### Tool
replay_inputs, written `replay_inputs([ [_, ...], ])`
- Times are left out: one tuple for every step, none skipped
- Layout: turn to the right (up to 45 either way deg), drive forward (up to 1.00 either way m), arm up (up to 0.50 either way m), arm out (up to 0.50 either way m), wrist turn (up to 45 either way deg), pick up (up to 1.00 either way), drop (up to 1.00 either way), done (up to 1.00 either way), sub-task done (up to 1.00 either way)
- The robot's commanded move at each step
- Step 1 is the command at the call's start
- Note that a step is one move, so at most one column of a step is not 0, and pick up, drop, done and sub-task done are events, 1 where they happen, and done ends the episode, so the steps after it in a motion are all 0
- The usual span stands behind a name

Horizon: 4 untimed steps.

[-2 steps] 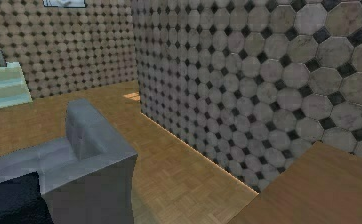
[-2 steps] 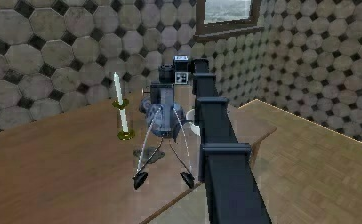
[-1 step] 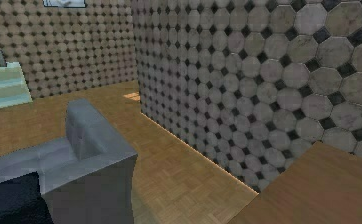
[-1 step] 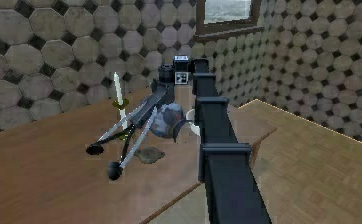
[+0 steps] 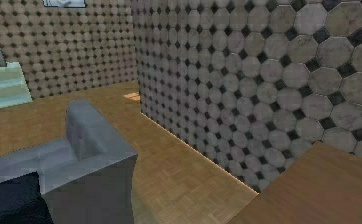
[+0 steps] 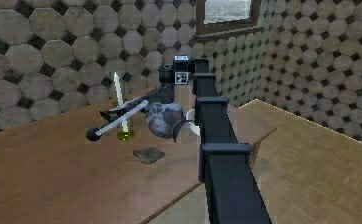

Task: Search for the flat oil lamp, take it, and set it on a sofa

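Note:
My arm (image 6: 217,140) reaches out over a wooden table (image 6: 49,175). At its far end sit the white marker squares (image 6: 179,68) and the gripper (image 6: 97,131), whose thin fingers point toward the arm side view's left. A white candle (image 6: 117,88) on a small brass holder (image 6: 125,134) stands on the table right at the fingers. A small dark flat thing (image 6: 147,154) lies on the tabletop just below a round blue-grey pot (image 6: 164,120). I cannot tell whether the gripper holds anything. A grey sofa (image 5: 84,150) with a dark cushion (image 5: 14,200) fills the forward view's lower left.
A wall of octagonal tiles (image 5: 249,80) juts out ahead, with wooden floor (image 5: 179,170) between it and the sofa. A table corner (image 5: 319,195) shows at lower right. A pale green cabinet (image 5: 7,88) stands far left. A window (image 6: 227,12) sits above the table.

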Motion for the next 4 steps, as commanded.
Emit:
replay_inputs([
  [0.0, 0.00, 0.00, 0.00, 45.0, 0.00, 0.00, 0.00, 0.00],
  [0.0, 0.00, 0.00, 0.00, 12.0, 0.00, 0.00, 0.00, 0.00],
  [0.0, 0.00, -0.30, 0.00, 0.0, 0.00, 0.00, 0.00, 0.00],
  [0.0, 0.00, 0.00, 0.00, 0.0, 1.00, 0.00, 0.00, 0.00],
])
